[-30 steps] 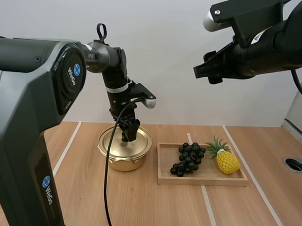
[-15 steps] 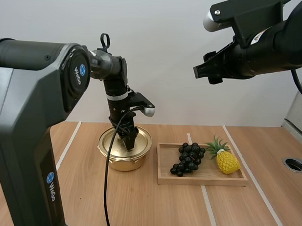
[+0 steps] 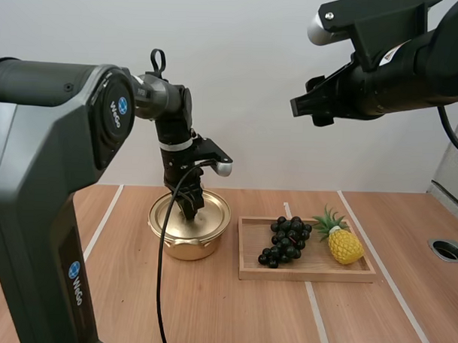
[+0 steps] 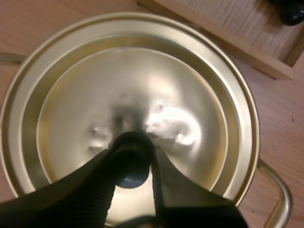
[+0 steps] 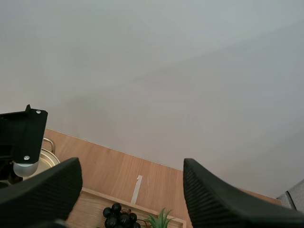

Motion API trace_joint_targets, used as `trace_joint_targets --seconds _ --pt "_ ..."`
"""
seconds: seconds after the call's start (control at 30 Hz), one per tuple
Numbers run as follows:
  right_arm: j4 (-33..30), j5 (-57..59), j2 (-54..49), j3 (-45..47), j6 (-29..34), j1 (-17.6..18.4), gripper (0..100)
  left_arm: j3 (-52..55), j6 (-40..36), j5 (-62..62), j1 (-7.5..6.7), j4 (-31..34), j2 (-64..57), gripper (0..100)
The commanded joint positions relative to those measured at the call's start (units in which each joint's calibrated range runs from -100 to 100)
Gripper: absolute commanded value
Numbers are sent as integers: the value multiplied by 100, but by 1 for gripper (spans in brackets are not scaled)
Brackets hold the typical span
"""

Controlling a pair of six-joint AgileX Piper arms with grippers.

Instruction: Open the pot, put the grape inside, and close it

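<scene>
A gold pot stands on the table with its lid on. My left gripper comes down onto the middle of the lid, and its two fingers pinch the dark lid knob between them. To the right of the pot, a bunch of dark grapes lies in a wooden tray. High above the tray, my right gripper hangs in the air, its fingers wide apart and holding nothing.
A toy pineapple lies in the tray to the right of the grapes. The tray's edge runs close beside the pot. A round metal-rimmed hole sits in the table at the far right. Bare wood lies in front of pot and tray.
My left gripper has sunk onto the lid and its fingers have closed in on the knob. The right arm has barely moved.
</scene>
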Motion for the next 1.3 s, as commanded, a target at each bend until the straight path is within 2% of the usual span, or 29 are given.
trace_joint_targets --seconds 0.0,0.2,0.43,0.73,1.03,1.27 --pt "53 -33 -39 -64 -25 -25 100 32 -47 130 -3 -10 -14 0" --pt "53 -33 -39 -64 -25 -25 100 -59 -47 130 -3 -10 -461 0" --pt "55 -384 -39 -64 -25 -25 100 -744 -190 130 -3 -38 -1621 0" --pt "98 -349 -39 -64 -34 -25 100 -1884 -1168 14 2 -52 -3255 0" --pt "208 -24 107 -64 -44 -25 100 -3357 -1969 -1378 2 140 -4310 0" --pt "272 760 699 -64 104 -25 100 -4911 -2363 -1679 2 551 -4388 0"
